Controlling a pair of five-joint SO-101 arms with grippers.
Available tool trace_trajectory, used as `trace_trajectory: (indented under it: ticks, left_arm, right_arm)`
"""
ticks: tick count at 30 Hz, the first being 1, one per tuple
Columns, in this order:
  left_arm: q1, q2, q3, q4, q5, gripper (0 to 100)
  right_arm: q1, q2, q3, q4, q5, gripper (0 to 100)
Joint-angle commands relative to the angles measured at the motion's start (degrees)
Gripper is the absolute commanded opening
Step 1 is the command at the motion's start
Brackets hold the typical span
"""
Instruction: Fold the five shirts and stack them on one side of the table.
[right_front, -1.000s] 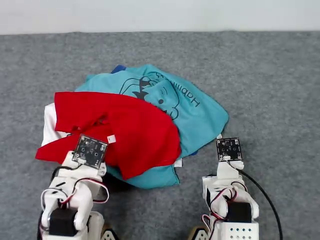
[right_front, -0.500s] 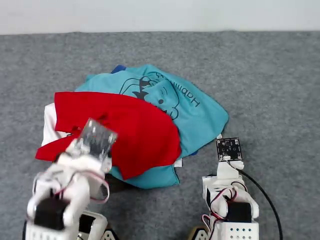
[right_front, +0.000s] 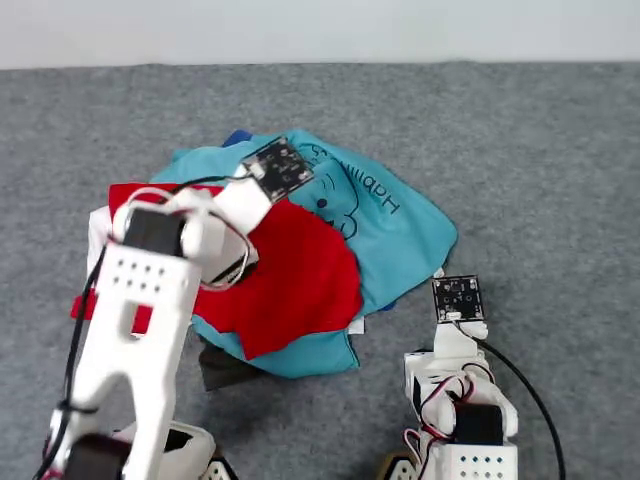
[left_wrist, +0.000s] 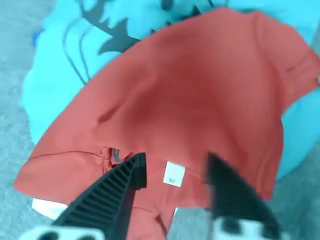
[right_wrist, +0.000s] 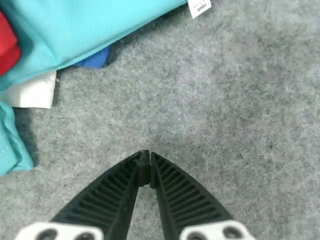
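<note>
Left wrist view: left end effector (left_wrist: 175, 161) hangs open over the red shirt (left_wrist: 195, 95), likely to grab it; right end effector (right_wrist: 149, 156) is closed.

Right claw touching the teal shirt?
Apart. Right wrist view shows bare grey mat between the shut right claw and the teal shirt.

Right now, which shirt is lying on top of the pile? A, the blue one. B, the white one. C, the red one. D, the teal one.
C: the red shirt lies spread over the teal shirt, while the white shirt and the blue shirt only peek out from under the pile's edge.
</note>
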Motion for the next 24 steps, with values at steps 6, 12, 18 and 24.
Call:
trace_trajectory:
  ticks: [6,12,18,24]
  left_arm:
    - [4.13,11.78,-12.18,6.42,-8.97,33]
    - [6.07,21.10,-12.44,0.44,-10.29,33]
    - [5.80,30.95,-12.44,-11.08,-10.20,33]
    - [4.66,39.12,-12.44,-17.41,-5.80,32]
  right_arm:
    - [0.22,-0.84,0.79,0.04,0.53,0.9]
    - [0.22,-0.84,0.79,0.04,0.53,0.9]
    - [0.22,-0.84,0.79,0.04,0.53,0.9]
    - [0.22,-0.84,0.79,0.04,0.53,0.9]
